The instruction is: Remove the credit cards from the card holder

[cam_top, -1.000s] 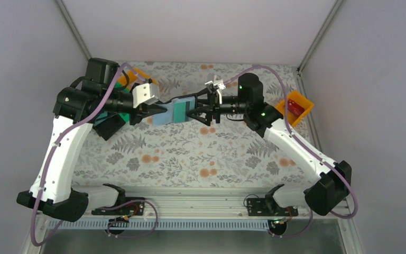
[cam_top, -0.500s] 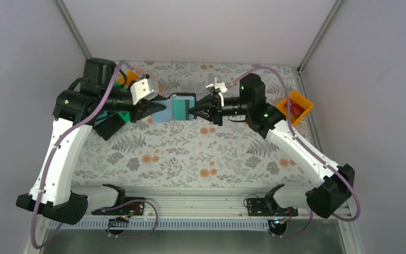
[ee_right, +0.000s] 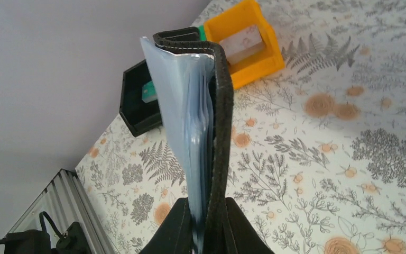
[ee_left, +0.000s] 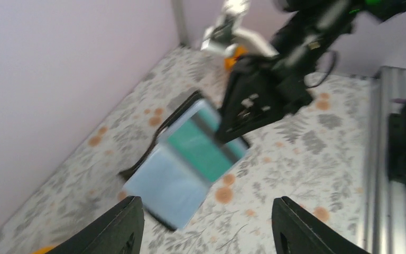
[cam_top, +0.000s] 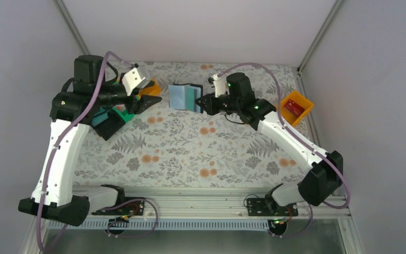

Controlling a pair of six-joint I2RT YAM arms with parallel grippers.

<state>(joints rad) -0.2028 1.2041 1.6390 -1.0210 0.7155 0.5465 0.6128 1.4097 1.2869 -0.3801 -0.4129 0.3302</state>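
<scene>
Nearest the arm bases, the flowered desk (cam_top: 190,153) carries nothing of the task. Further out on the right stands an orange bin (cam_top: 305,103) with a red flat piece (cam_top: 294,108) in it. It may be the red card, but it is too small to be sure.

Beyond that, over the middle of the desk, the right fingers (cam_top: 201,102) are clenched on one edge of the wallet (cam_top: 180,97) and hold it up in the air. The right wrist view shows them pinching it edge-on, black cover and grey-blue lining together. The wallet hangs open, probably so the pockets face the other arm. The teal card (cam_top: 192,96) sits in the pocketed half next to the right fingers, so the task looks only partly done.

The left fingers (cam_top: 149,103) are released and hold nothing. They are well apart from the wallet, and the left wrist view shows it between the spread tips at a distance. Judging by that, the teal card has yet to be drawn out.

Furthest on the left is a cluster of bins. A second orange bin (ee_right: 254,58) holds a pale piece, the black bin (ee_right: 132,114) a small teal-and-white thing, and only a sliver of the green bin (cam_top: 120,112) shows.
</scene>
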